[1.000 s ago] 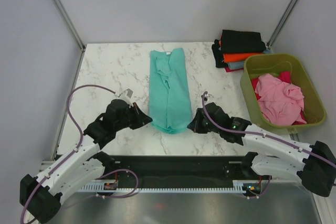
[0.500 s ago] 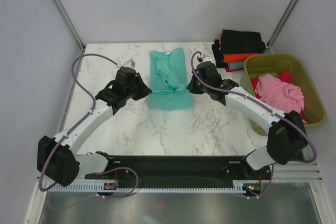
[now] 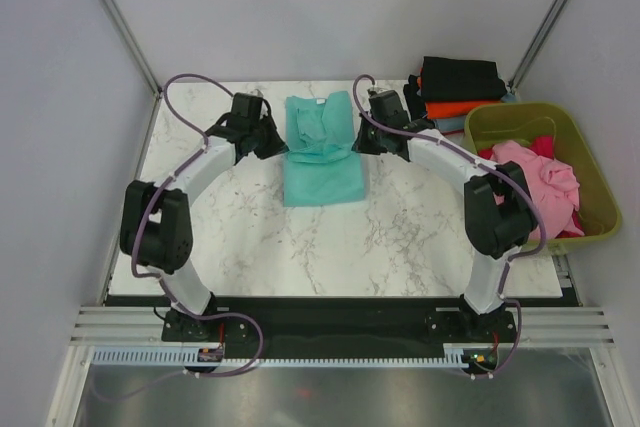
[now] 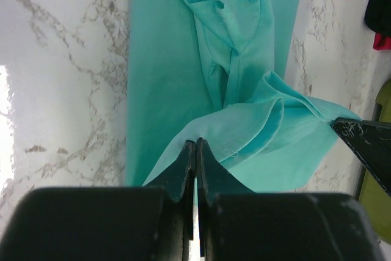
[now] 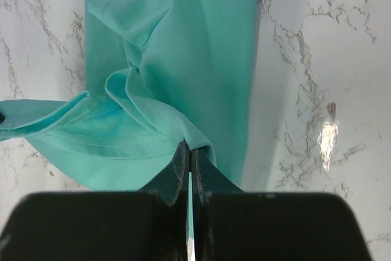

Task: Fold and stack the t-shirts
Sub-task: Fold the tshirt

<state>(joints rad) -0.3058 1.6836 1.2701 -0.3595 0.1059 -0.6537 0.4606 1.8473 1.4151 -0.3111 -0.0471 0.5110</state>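
Grip: left end effector [image 4: 195, 146] pinches teal t-shirt [image 4: 165, 59] | right end effector [image 5: 187, 148] pinches it too

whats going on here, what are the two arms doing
They are folding a teal t-shirt. The left gripper and the right gripper are each shut on a corner of its hem, holding it doubled back toward the collar end. Folded shirts sit stacked at the far right, beside a green tub holding a pink shirt.

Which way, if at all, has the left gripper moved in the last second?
Yes. The left gripper went up the table toward its far edge, pulling the teal shirt by its near hem.
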